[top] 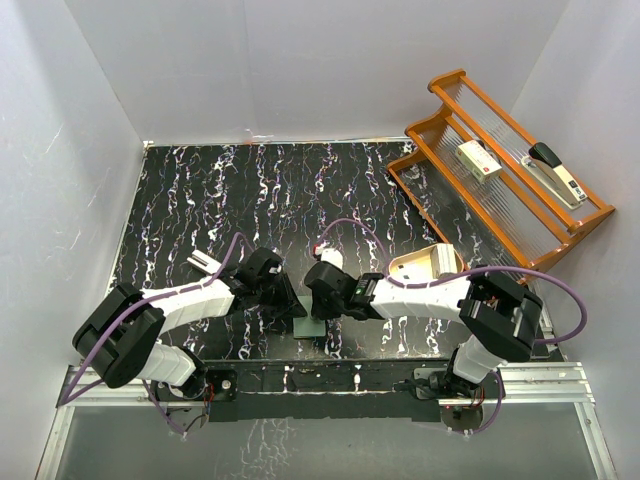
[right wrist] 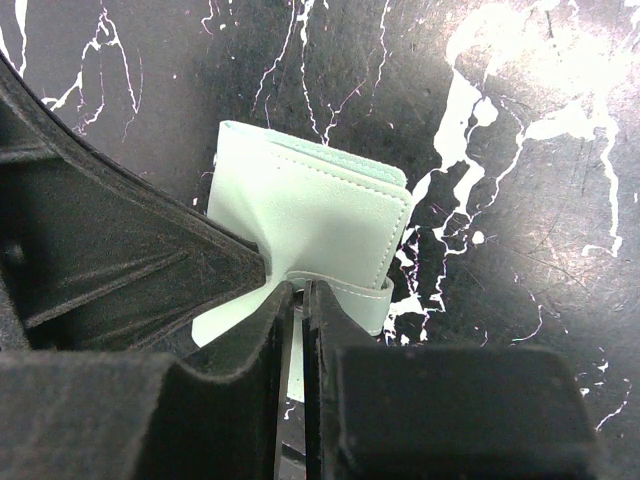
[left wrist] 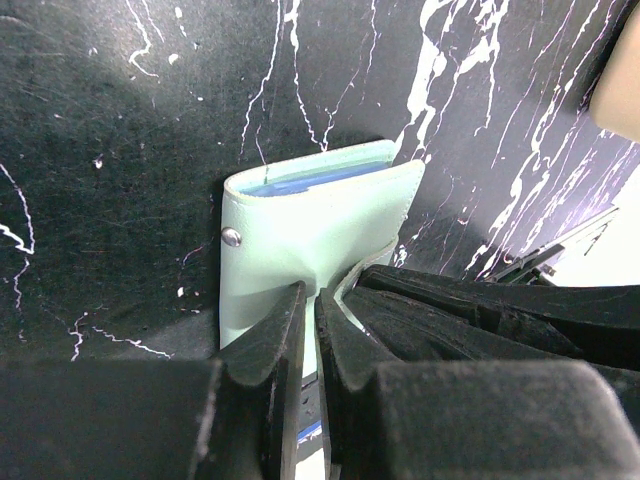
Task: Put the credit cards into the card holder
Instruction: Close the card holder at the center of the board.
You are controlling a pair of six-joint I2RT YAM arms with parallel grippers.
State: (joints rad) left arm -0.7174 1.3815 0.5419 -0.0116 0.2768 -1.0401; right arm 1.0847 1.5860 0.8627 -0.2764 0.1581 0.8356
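The sage-green card holder [top: 311, 327] stands folded on the black marbled table between the two arms. In the left wrist view the card holder [left wrist: 300, 235] shows a metal snap stud [left wrist: 231, 236]. The pale blue edges of the credit cards [left wrist: 305, 182] peek out between its two halves at the top. My left gripper [left wrist: 310, 296] is shut at the holder's middle. My right gripper [right wrist: 301, 290] is shut on the holder's strap tab [right wrist: 350, 289], against the cover [right wrist: 320, 215]. Both grippers [top: 290, 300] [top: 314, 298] meet tip to tip over the holder.
A tan cream bowl-like object [top: 425, 265] sits just behind the right arm. An orange wooden rack [top: 500, 170] at the back right holds a stapler [top: 556, 172] and a small box [top: 478, 160]. A small white object [top: 204, 263] lies behind the left arm. White walls enclose the table.
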